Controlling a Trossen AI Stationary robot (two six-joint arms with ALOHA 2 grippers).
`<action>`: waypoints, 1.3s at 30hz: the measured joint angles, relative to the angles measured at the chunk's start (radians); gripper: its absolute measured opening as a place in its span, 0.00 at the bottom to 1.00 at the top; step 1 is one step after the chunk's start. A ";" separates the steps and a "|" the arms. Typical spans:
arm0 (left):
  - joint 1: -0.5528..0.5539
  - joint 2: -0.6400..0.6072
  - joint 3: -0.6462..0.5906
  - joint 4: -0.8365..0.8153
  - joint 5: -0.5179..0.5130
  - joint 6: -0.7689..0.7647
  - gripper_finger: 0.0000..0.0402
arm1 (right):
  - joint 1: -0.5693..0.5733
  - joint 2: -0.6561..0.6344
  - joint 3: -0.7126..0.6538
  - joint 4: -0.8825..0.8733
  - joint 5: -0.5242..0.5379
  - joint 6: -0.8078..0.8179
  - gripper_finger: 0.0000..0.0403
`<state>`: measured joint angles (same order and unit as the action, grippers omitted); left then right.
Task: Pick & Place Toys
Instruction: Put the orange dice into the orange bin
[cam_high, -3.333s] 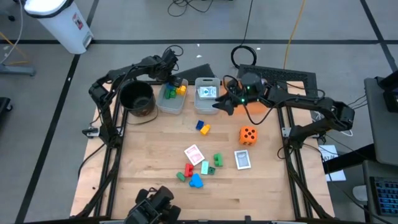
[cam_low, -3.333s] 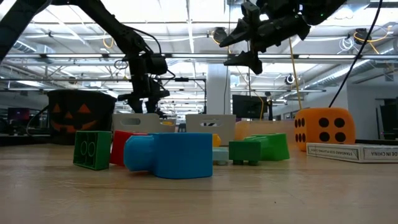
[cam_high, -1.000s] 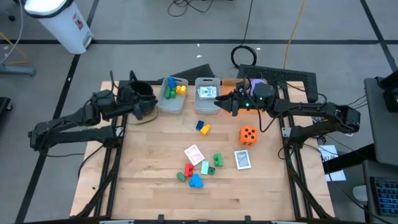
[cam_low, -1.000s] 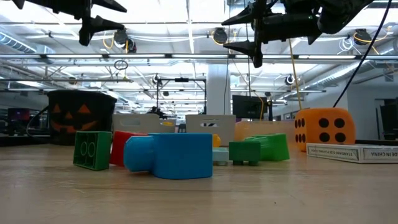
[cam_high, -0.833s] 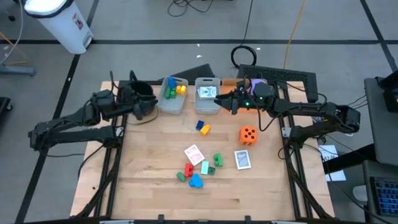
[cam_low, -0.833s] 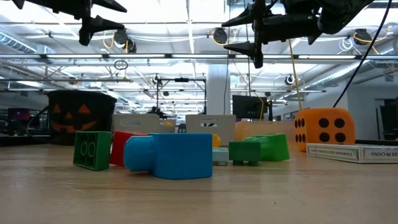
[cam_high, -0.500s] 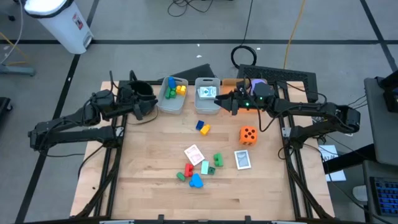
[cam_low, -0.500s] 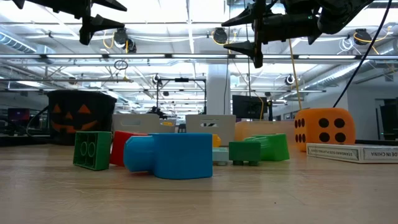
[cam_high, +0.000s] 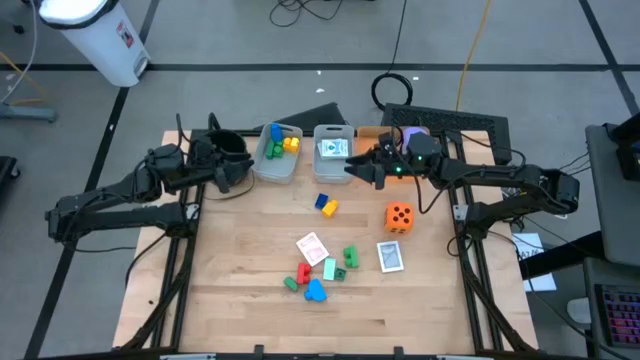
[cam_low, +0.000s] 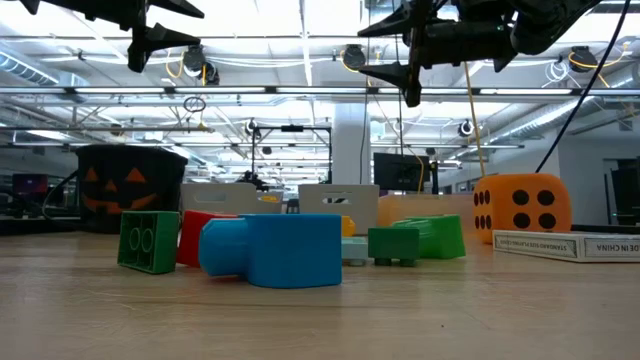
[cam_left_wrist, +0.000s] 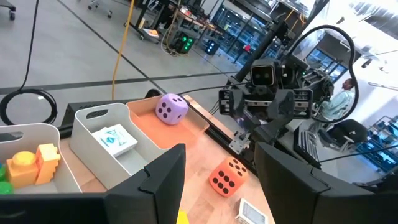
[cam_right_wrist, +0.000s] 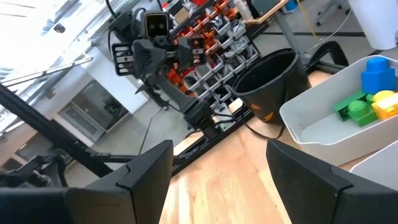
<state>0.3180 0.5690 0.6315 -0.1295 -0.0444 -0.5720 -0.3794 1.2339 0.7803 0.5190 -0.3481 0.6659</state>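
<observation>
Toys lie loose on the wooden table: a blue and yellow block pair (cam_high: 325, 205), an orange die (cam_high: 399, 217), two playing cards (cam_high: 312, 247) (cam_high: 391, 256), green blocks (cam_high: 348, 258), a red block (cam_high: 303, 272) and a blue block (cam_high: 316, 291). A purple die (cam_left_wrist: 170, 107) rests on the orange tray (cam_left_wrist: 186, 127). My left gripper (cam_high: 245, 172) is open and empty, high above the black pot (cam_high: 222, 148). My right gripper (cam_high: 350, 168) is open and empty, high above the near edge of the card bin (cam_high: 333, 150).
A light grey bin (cam_high: 277, 152) at the back holds green, yellow and blue blocks, and the card bin beside it holds cards. The black pot with a pumpkin face (cam_low: 130, 185) stands at the back left. A person (cam_left_wrist: 341, 102) sits beyond the table's right side.
My right gripper has barely moved, staying open and high above the card bin. The toys lie where they were.
</observation>
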 joint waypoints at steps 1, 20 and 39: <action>0.000 0.000 0.000 0.000 0.000 0.000 0.49 | 0.000 0.000 0.000 0.000 -0.005 0.001 0.62; 0.000 0.000 0.000 0.000 0.000 -0.002 0.49 | 0.000 0.000 0.000 0.000 -0.050 -0.058 0.62; 0.000 0.000 0.000 0.001 -0.001 -0.001 0.49 | 0.157 -0.097 0.367 -0.592 0.076 -0.511 0.62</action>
<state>0.3183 0.5692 0.6319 -0.1290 -0.0455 -0.5734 -0.2223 1.1366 1.1470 -0.0726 -0.2725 0.1552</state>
